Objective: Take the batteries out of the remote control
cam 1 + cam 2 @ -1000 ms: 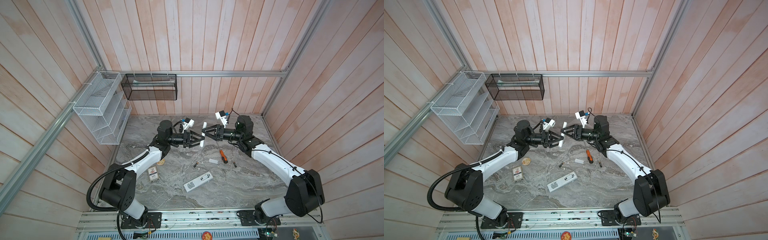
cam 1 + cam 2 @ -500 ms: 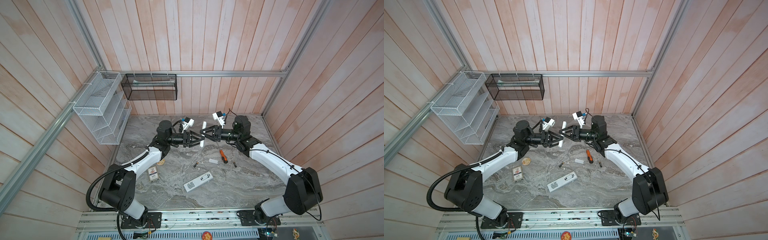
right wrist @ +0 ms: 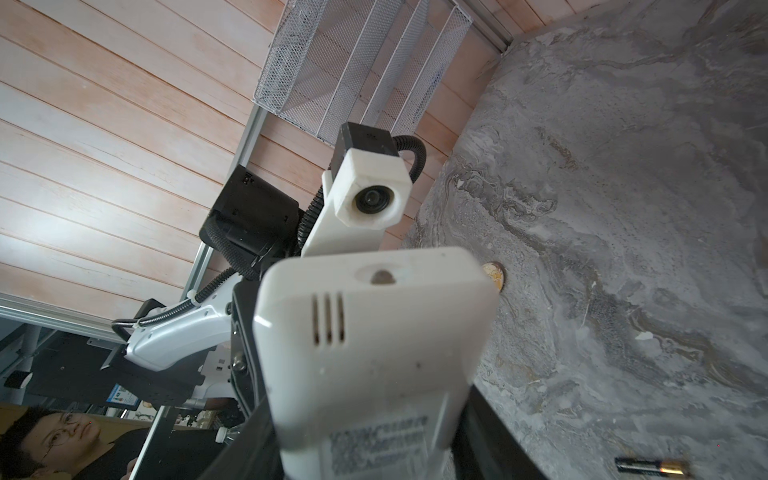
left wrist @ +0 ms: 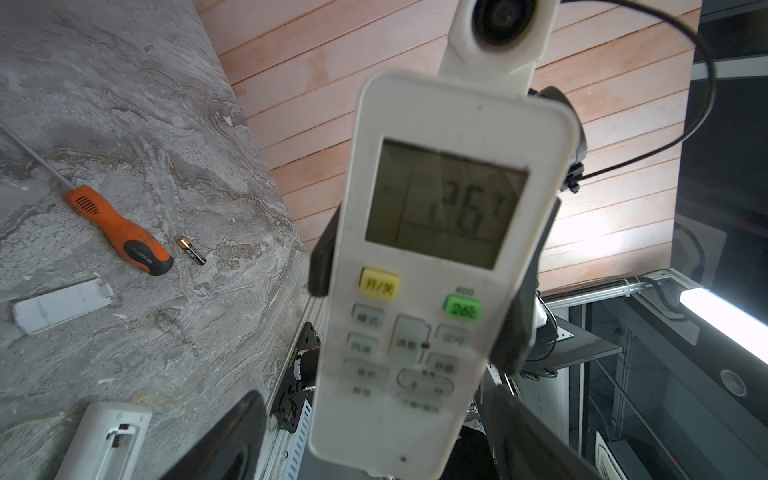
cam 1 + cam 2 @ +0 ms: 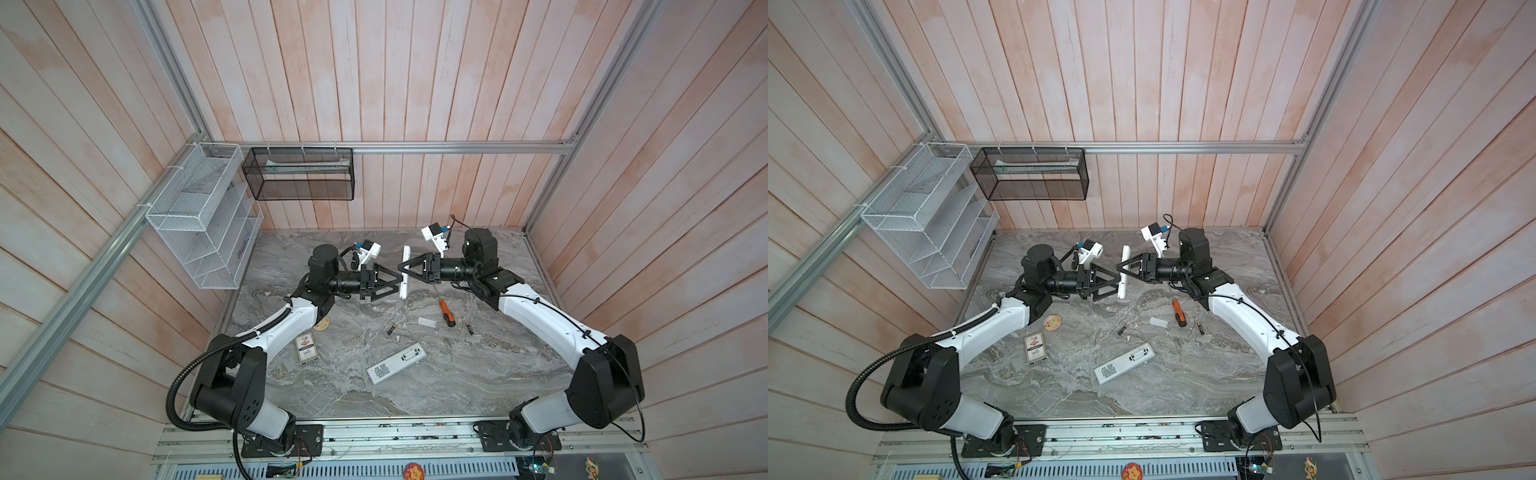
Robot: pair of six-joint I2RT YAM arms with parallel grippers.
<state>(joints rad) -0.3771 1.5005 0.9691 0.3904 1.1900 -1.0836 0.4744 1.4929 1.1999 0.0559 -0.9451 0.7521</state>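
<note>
Above the far half of the table (image 5: 457, 395), both arms stretched level, facing. Right gripper (image 5: 402, 268) clamped the upright remote control (image 5: 406, 252), left gripper (image 5: 396, 284) gaped clear around it, batteries (image 5: 391, 329) lay mid-table.

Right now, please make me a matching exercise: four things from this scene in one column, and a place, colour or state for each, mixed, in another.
Things
A. remote with screen
B. other remote
C. screwdriver
D. card box

States
1. orange handle
2. flat on the table, battery bay uncovered
3. in the air, gripped by the right pincer
4. lying next to the left arm

Pairs: A-3, B-2, C-1, D-4
</note>
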